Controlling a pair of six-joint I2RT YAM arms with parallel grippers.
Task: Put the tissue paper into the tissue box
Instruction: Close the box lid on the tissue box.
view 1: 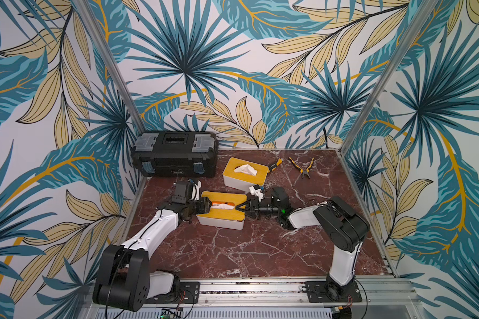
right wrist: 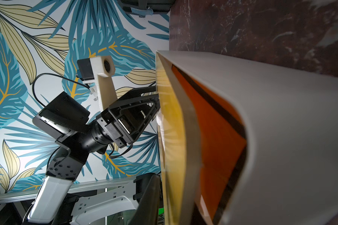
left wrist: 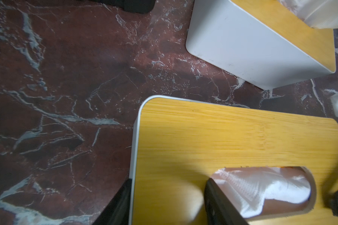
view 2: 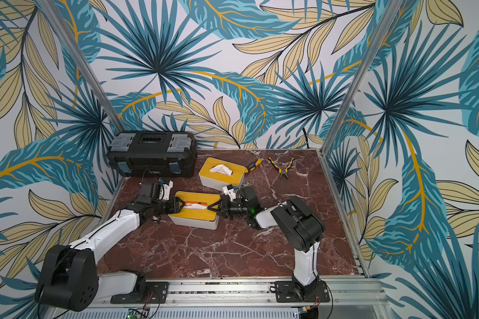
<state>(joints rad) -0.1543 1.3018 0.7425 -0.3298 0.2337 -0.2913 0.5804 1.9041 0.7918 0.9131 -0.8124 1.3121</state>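
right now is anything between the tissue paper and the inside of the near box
Only one finger of the left pincer, sitting in one end of the slot beside the tissue paper. The rest of the near tissue box's slot looks unblocked.

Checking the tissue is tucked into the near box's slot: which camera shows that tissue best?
The left wrist view: it looks close up into the slot at the tissue. In both top views it is only a small white patch. The right wrist view sees the near box side-on, tissue almost hidden.
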